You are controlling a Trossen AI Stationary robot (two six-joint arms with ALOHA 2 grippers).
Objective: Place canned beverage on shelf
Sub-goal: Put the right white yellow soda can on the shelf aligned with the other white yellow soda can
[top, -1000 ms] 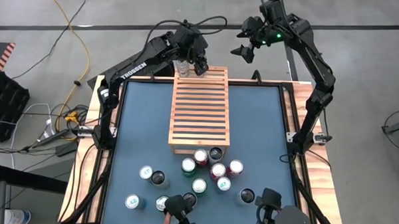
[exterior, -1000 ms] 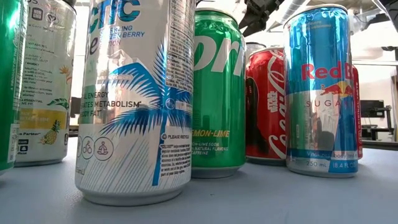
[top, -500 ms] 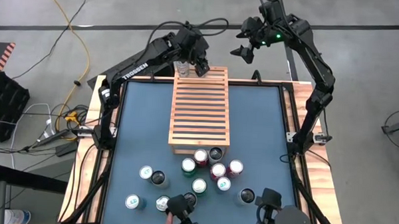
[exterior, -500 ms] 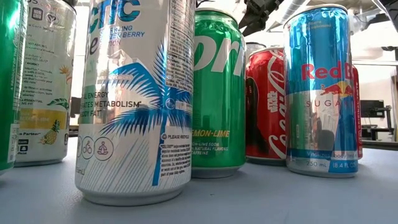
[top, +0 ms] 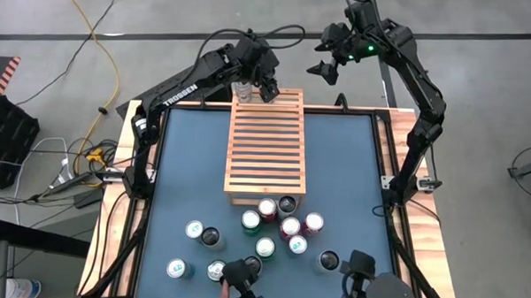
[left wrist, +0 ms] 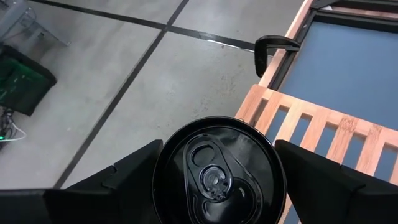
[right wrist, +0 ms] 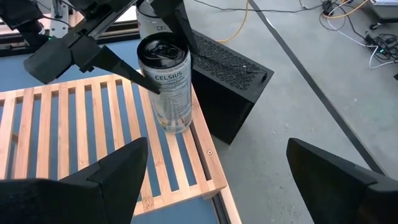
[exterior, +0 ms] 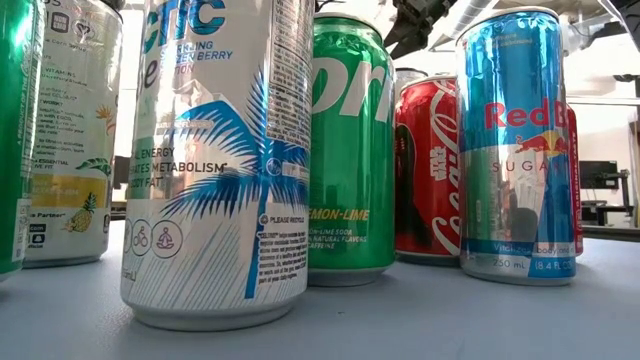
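Nothing has shifted over the last second: the left claw (top: 247, 83) stays shut on the can (right wrist: 168, 84), standing on the shelf (top: 266, 149) corner beneath it, so release seems next; right claw (top: 324, 70) waits open nearby.

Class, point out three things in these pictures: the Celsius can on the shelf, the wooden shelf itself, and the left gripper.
Celsius can (right wrist: 169, 84), right wrist view, on its printed side wall.
Shelf (top: 265, 153), high view, on a middle slat.
Left gripper (top: 246, 85), high view, midway between the fingertips, around the can at the shelf's far corner.
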